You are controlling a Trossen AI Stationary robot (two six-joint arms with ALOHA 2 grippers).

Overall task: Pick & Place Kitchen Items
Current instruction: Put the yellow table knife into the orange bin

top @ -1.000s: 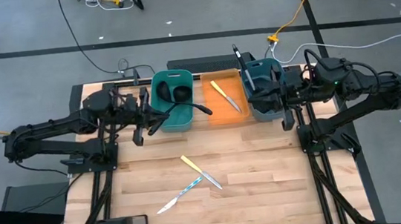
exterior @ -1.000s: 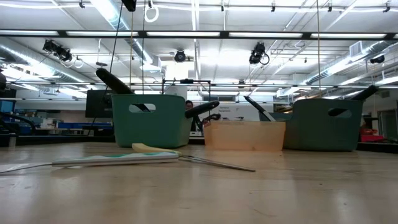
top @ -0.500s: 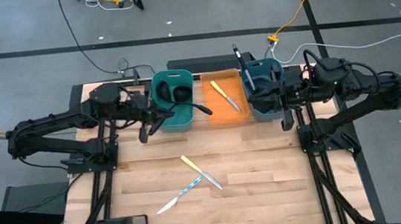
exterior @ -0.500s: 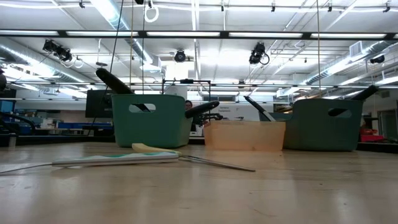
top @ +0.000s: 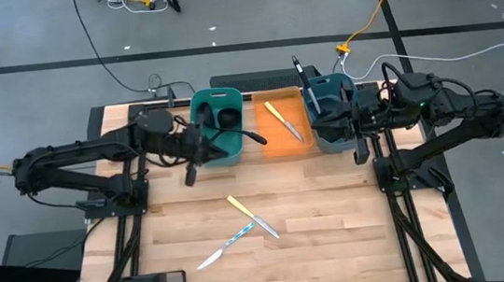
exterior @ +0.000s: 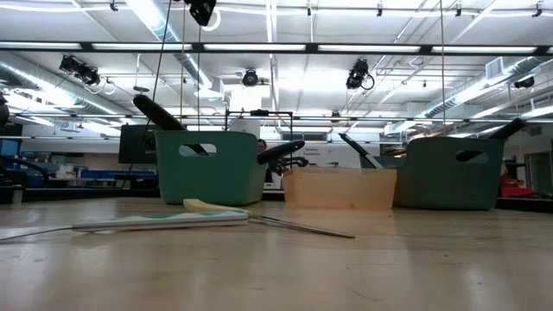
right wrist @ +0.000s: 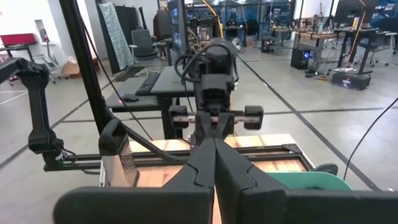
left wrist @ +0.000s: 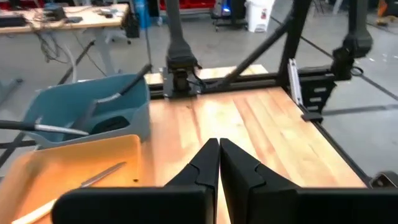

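Two knives lie flat on the wooden table: one with a pale yellow handle [top: 240, 206], one with a light-blue handle [top: 232, 240]. A third yellow-handled knife [top: 280, 119] lies in the orange tray [top: 271, 144]. Black ladles sit in the green bin [top: 219, 149], and one handle [top: 252, 138] leans out over its rim. A black spatula [top: 302, 77] stands in the blue-teal bin [top: 331, 137]. My left gripper [top: 191, 173] hangs shut and empty by the green bin's near left corner. My right gripper [top: 359, 151] waits shut beside the blue-teal bin.
The two bins and the tray stand in a row along the table's far edge. Bare wood lies around the two loose knives [exterior: 164, 221] in the middle. Arm bases and frame rails run along the left and right sides.
My left gripper has moved toward the table's right edge, along the near side of the green bin, and has tipped somewhat downward. It stays shut. The knives and the right arm have kept still.
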